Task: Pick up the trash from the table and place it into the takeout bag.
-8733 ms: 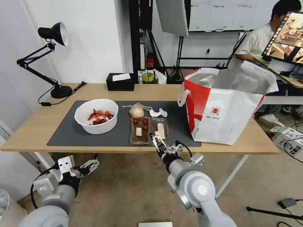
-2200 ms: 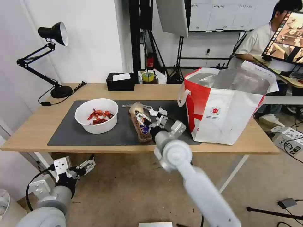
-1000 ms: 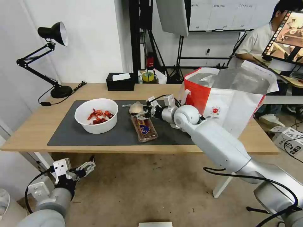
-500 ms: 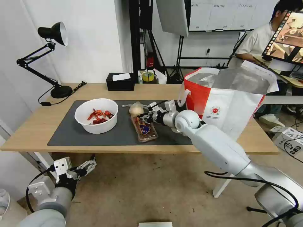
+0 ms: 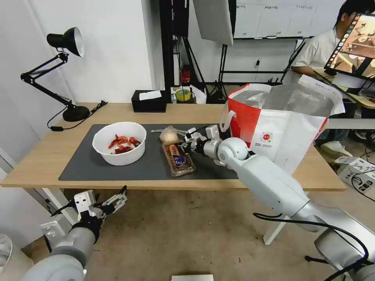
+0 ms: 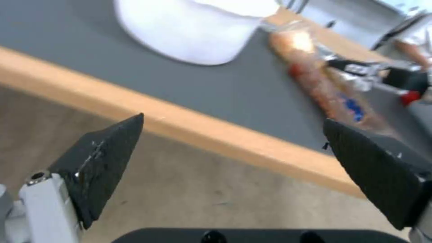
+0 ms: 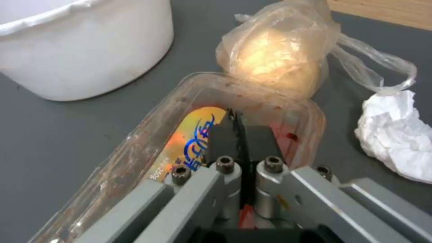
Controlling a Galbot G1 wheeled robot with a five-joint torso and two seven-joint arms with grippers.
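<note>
Right gripper (image 5: 186, 143) reaches across the dark grey mat (image 5: 90, 164) with its fingers pressed together, no gap between them, pinching the edge of the clear plastic tray (image 5: 178, 158). In the right wrist view the black fingertips (image 7: 222, 135) sit closed over the tray's rim (image 7: 270, 88), beside a yellow label with blue print under the lid. The tray lies folded shut on the mat; reddish contents show through its plastic. Just beyond its far end, touching it, rests the knotted clear bag (image 7: 274, 50) holding a beige lump, and the crumpled white tissue (image 7: 396, 135) lies near it. The white bowl (image 5: 119, 142), with red crayfish shells inside, stands on the mat left of the tray. The takeout bag (image 5: 285, 132) stands open on the table (image 5: 39, 156) to the right, silver lining showing. Left gripper (image 5: 113, 203) hovers in front of the table's near edge, fingers spread wide and empty.
</note>
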